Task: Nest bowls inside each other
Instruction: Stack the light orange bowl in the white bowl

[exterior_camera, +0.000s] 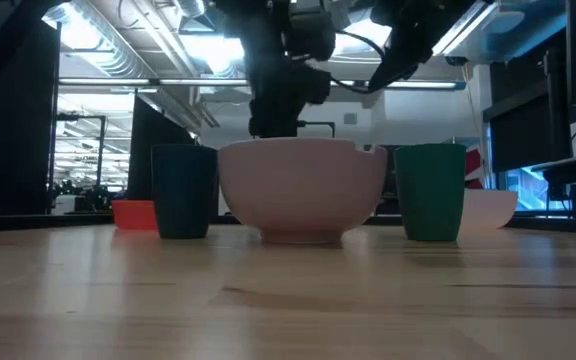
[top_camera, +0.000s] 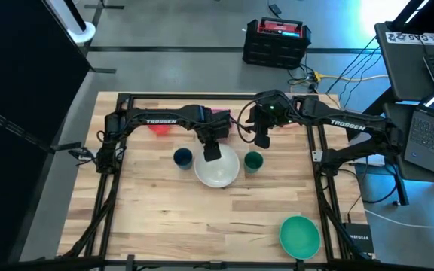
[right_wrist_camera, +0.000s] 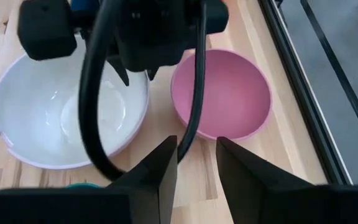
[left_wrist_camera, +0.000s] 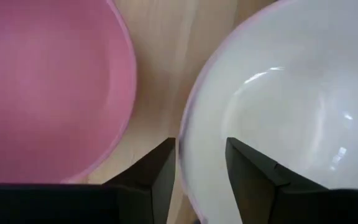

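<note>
I'm holding the left claw (top_camera: 212,153) right over the far rim of the white bowl (top_camera: 218,168), and its fingers are spread with that rim sitting in the gap between them, one finger inside the bowl and one outside; nothing is pinched. No other bowl is lying inside the white one. My reason for parking there would be this: the big bowl is the nest, so I judge everything else is meant to come to it.

The right claw (top_camera: 262,140) is hovering just behind the dark green cup (top_camera: 253,161), fingers slightly apart and carrying nothing. The pink bowl (right_wrist_camera: 222,93) is sitting on the table (top_camera: 164,218) just beside the white bowl, close to rim against rim but apart, which suits it as the next candidate.

Room is tight in the middle: the dark blue cup (top_camera: 183,157) and the green one are flanking the white bowl closely, and both arms are crowding over the back. The orange-red bowl (top_camera: 159,128) is tucked under the left arm. The teal bowl (top_camera: 301,235) is sitting alone near the front right edge with plenty of open wood around it.
</note>
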### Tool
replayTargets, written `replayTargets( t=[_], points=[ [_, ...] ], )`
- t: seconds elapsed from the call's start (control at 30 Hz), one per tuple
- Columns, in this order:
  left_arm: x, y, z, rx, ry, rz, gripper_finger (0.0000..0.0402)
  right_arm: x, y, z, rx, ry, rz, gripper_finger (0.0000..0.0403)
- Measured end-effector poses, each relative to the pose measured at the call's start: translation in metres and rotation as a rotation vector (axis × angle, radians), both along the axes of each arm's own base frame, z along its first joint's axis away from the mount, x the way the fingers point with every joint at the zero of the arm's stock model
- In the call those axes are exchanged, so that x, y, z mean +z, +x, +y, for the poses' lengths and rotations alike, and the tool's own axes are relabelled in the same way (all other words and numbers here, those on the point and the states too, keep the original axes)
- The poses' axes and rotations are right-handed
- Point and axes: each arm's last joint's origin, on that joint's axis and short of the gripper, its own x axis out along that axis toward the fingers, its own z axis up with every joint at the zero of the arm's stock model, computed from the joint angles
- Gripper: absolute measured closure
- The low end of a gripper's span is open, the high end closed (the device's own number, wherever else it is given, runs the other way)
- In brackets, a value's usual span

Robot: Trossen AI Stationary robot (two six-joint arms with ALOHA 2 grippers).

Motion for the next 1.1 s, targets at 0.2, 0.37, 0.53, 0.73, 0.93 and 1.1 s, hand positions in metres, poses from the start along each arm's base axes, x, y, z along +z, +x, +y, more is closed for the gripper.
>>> replayTargets(
  t=[0.2, 0.37, 0.53, 0.73, 0.93, 1.1],
  points=[
    [0.043, -0.007, -0.005, -0.009, -0.006, 0.034, 0.0278, -0.006, -0.008, -0.007, -0.288, -0.148, 0.129, 0.0306],
    [0.101, -0.029, -0.017, -0.013, 0.084, -0.004, 0.0278, -0.018, -0.023, -0.028, -0.512, -0.175, 0.293, 0.0306],
    [0.171, -0.078, -0.020, -0.010, 0.207, -0.182, 0.0277, -0.035, -0.041, -0.055, -0.651, -0.014, 0.463, 0.0306],
    [0.222, -0.144, -0.010, 0.076, 0.288, -0.333, 0.0277, -0.042, -0.047, -0.077, -0.661, 0.145, 0.543, 0.0306],
    [0.256, -0.208, -0.010, 0.162, 0.366, -0.456, 0.0277, -0.054, -0.054, -0.097, -0.671, 0.321, 0.631, 0.0306],
    [0.263, -0.232, -0.009, 0.212, 0.383, -0.470, 0.0277, -0.072, -0.049, -0.105, -0.674, 0.354, 0.709, 0.0306]
  ],
)
